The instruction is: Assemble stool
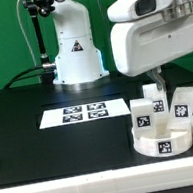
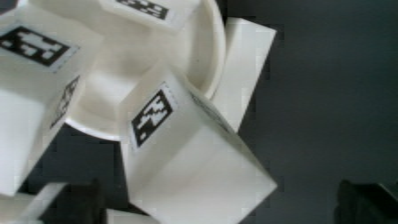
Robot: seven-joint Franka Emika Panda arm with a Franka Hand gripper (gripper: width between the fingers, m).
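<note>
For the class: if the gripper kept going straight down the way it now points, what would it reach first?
Probably a leg block of the stool, which fills the middle of the wrist view just ahead of the open gripper, with the round seat disc close behind it. Depth is unclear, so which comes first is uncertain.

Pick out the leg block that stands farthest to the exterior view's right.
It is the leg block standing in the seat disc and leaning outward, at the exterior view's right end. The other leg blocks cluster together over the disc, further left, beneath the gripper.
</note>
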